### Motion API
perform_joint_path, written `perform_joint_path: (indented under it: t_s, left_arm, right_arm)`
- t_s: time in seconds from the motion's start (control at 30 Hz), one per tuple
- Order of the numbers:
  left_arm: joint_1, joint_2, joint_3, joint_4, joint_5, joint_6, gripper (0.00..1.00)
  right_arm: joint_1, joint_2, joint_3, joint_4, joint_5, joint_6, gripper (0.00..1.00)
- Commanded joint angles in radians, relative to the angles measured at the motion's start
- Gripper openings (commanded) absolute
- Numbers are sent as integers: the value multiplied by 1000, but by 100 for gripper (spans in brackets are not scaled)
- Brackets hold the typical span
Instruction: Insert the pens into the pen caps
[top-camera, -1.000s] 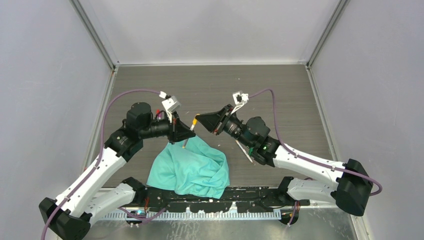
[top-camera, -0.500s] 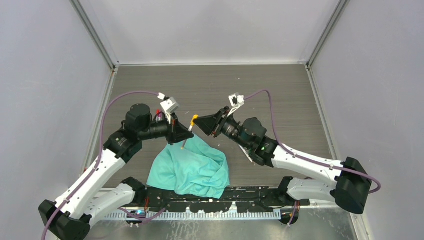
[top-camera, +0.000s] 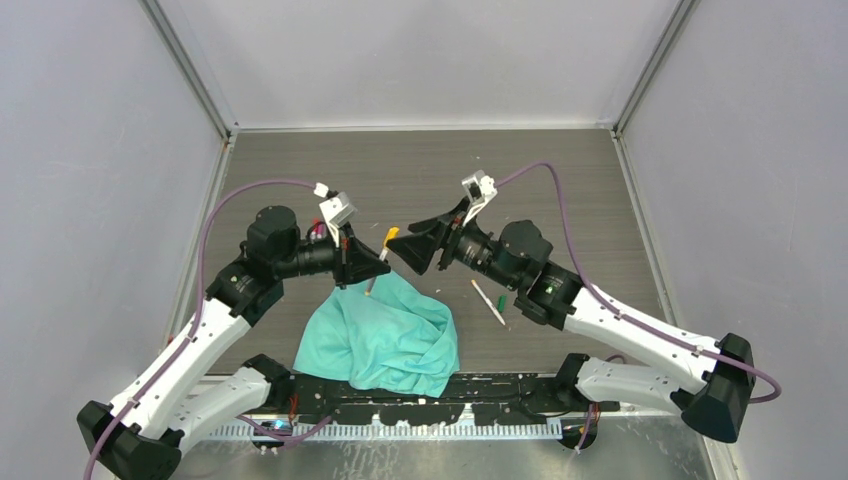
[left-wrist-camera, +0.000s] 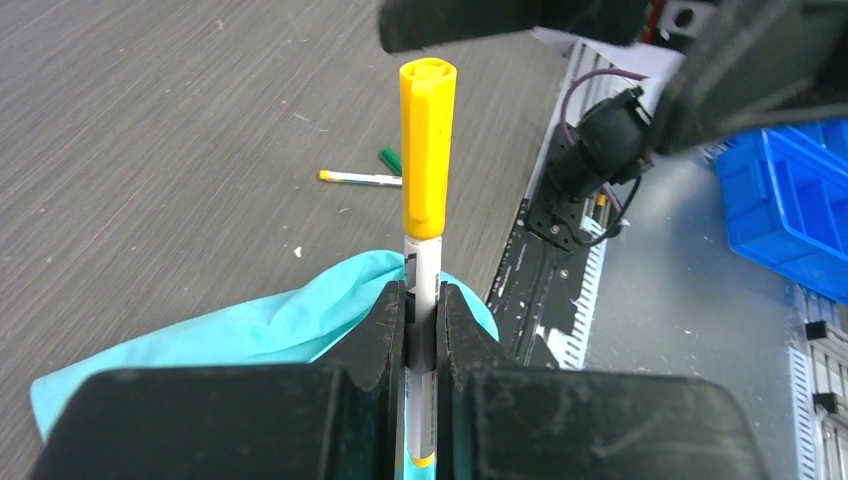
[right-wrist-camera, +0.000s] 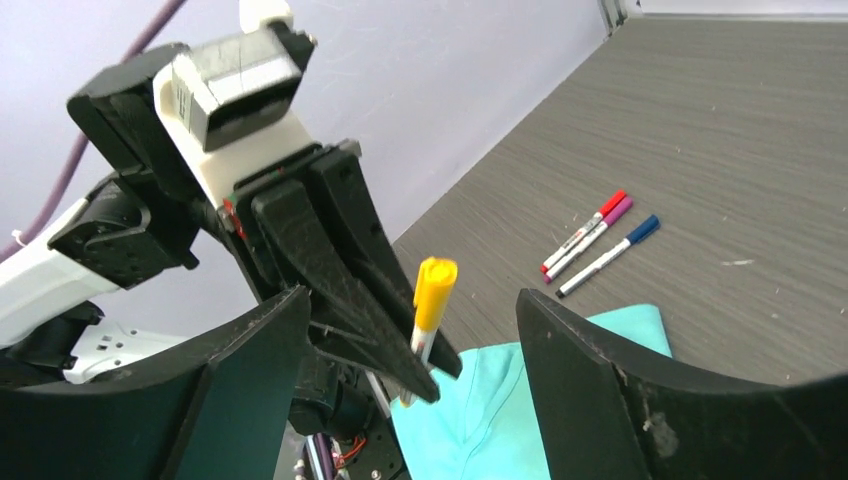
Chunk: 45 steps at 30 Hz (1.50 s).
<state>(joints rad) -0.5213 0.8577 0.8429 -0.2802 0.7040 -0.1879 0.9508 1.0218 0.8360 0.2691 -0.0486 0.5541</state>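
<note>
My left gripper (left-wrist-camera: 422, 295) is shut on the white barrel of a pen (left-wrist-camera: 424, 262) that points upward. A yellow pen cap (left-wrist-camera: 427, 150) sits on that pen's tip. In the top view this pen (top-camera: 378, 268) slants above the teal cloth, with the left gripper (top-camera: 366, 268) around it. My right gripper (right-wrist-camera: 410, 305) is open, its fingers standing wide on either side of the yellow cap (right-wrist-camera: 435, 292) without touching it. A bare pen (top-camera: 488, 302) and a green cap (top-camera: 500, 300) lie on the table under the right arm. Three capped pens, red (right-wrist-camera: 585, 230), purple (right-wrist-camera: 596, 226) and blue (right-wrist-camera: 610, 255), lie side by side.
A crumpled teal cloth (top-camera: 385, 335) lies near the table's front edge below both grippers. Grey walls close in the table on three sides. A blue bin (left-wrist-camera: 790, 200) stands beyond the front rail.
My right gripper has opened and let go of the yellow cap, then drawn back slightly to the right. The cap stays on the pen in my left gripper, which has hardly moved.
</note>
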Motion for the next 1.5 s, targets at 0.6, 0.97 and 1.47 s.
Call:
perform_joint_path:
  t_s: [0.6, 0.97, 1.47]
  left_arm:
    - [4, -11, 7, 117, 153, -16, 0]
    - [4, -43, -3, 155, 125, -31, 0]
    - [29, -65, -28, 225, 104, -77, 0]
  right_arm:
    - [-74, 117, 126, 9, -302, -17, 5]
    - [-73, 177, 39, 10, -545, 40, 1]
    - [54, 221, -167, 203, -567, 219, 1]
